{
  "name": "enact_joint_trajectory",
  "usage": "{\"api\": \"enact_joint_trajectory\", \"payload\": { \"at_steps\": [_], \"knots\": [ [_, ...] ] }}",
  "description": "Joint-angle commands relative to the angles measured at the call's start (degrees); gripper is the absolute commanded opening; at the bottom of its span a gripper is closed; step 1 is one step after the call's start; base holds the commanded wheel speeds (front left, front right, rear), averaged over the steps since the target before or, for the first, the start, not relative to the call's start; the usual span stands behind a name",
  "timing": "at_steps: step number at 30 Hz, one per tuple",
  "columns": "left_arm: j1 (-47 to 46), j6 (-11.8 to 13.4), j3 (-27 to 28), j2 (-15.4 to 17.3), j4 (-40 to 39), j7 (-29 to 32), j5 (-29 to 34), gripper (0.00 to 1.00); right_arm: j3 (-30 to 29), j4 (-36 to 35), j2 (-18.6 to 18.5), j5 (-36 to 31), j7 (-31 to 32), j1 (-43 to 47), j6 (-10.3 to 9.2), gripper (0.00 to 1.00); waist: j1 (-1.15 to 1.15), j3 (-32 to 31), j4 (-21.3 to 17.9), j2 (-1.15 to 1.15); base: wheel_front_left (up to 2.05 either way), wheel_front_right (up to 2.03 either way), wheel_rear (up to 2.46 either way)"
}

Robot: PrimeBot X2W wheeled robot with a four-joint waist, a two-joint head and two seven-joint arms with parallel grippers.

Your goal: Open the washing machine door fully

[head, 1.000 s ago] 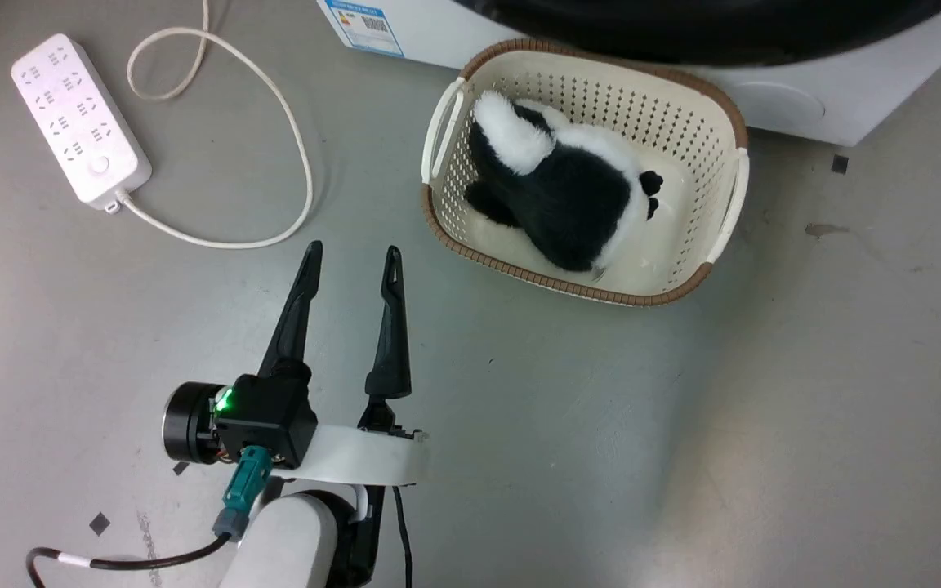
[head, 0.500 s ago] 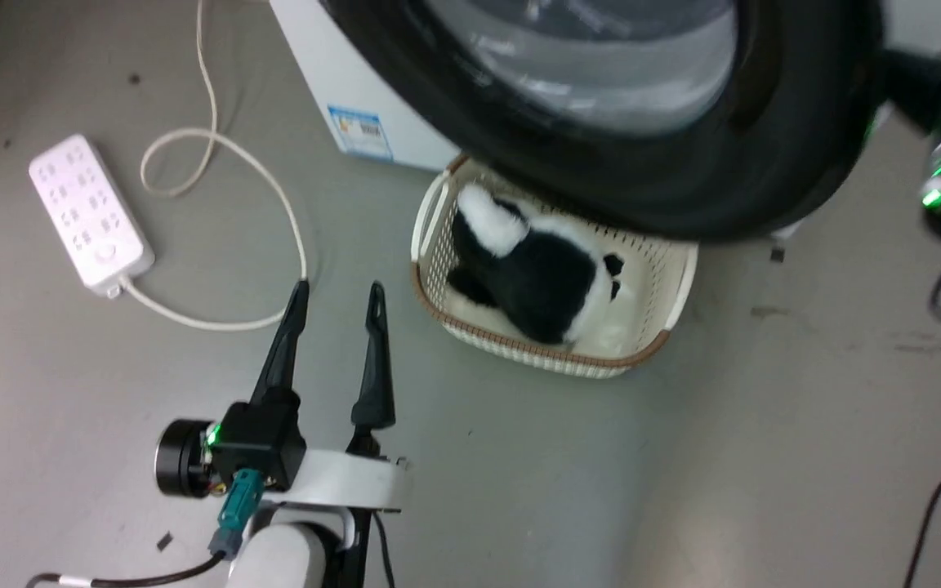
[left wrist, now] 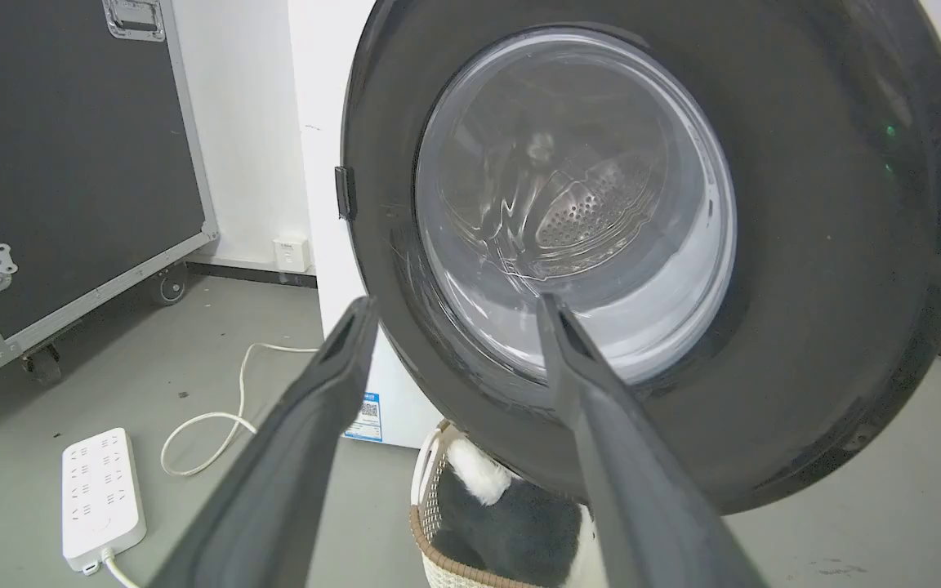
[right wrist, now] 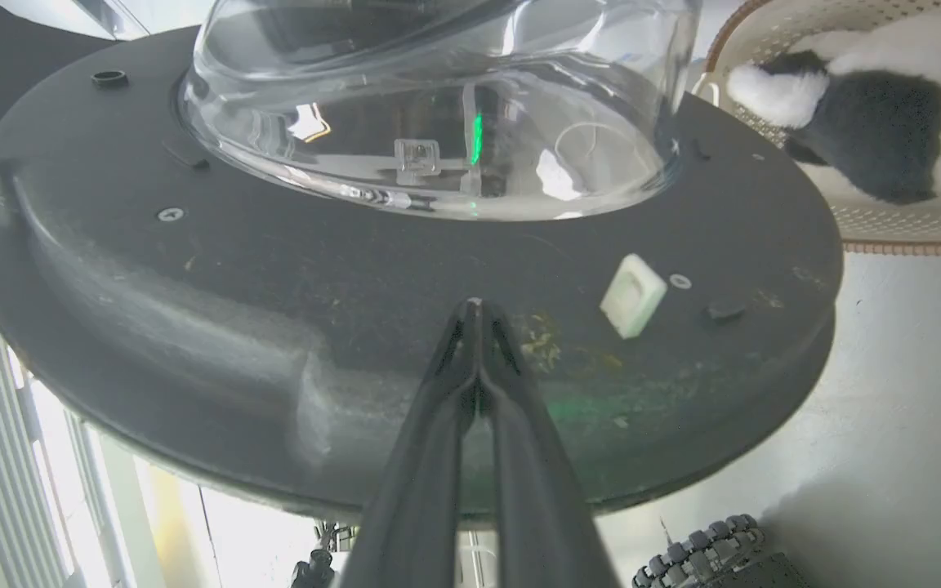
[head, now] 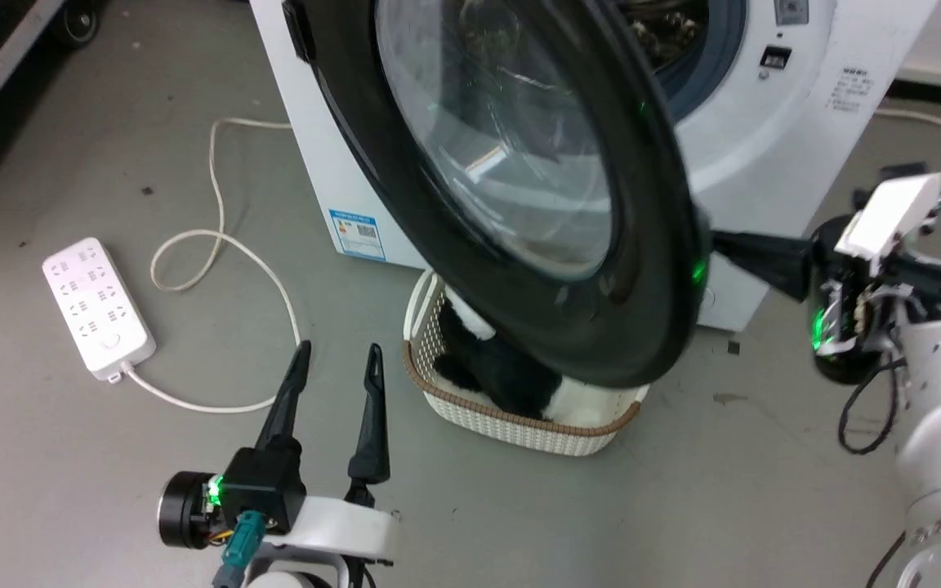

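The washing machine door (head: pixel 519 188), a big glossy black disc with a clear glass bowl, stands part open and swings out over the basket. Its outer face fills the left wrist view (left wrist: pixel 830 245); its inner face shows in the right wrist view (right wrist: pixel 274 269). My right gripper (head: pixel 720 241) reaches in from the right behind the door's free edge. It is shut with nothing between its fingers, and the tips (right wrist: pixel 474 306) rest against the door's inner face. My left gripper (head: pixel 337 353) is held open and level, well above the floor, short of the door (left wrist: pixel 458 300).
A cream basket (head: pixel 519 431) holding a black and white plush toy (head: pixel 503 384) sits on the floor under the door. A white power strip (head: pixel 99 306) and its cord (head: pixel 217 245) lie at the left. A black wheeled case (left wrist: pixel 70 122) stands further left. The white machine body (head: pixel 764 163) is behind.
The head camera has tilted up, bringing the door, the machine front and my right gripper into the picture. My left gripper is still open but has moved up a little.
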Motion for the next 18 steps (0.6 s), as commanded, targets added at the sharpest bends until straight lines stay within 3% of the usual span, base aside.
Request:
{"api": "enact_joint_trajectory", "payload": {
  "at_steps": [1, 11, 18],
  "knots": [
    [0.73, -0.2, -0.04, 0.08, 0.16, -0.3, 0.55, 1.0, 1.19, 0.26, 0.65, 1.68, 0.63, 1.13, 0.07, 0.0, 0.02, -0.78, 0.32, -0.01, 0.0, 0.0, 0.0],
    [3.7, -0.87, -1.12, 0.08, 1.06, -0.3, 0.34, 1.0, 30.72, -5.55, 0.68, 29.78, -2.94, 12.85, 0.07, 0.0, 0.02, -3.18, 1.79, -0.01, 0.0, 0.0, 0.0],
    [5.11, -1.1, -1.33, 0.08, 1.18, -0.3, 0.27, 1.0, 46.87, -12.59, 0.68, 41.87, -11.78, 19.67, 0.07, 0.0, 0.02, -3.83, 2.41, -0.01, 0.0, 0.0, 0.0]
  ]
}}
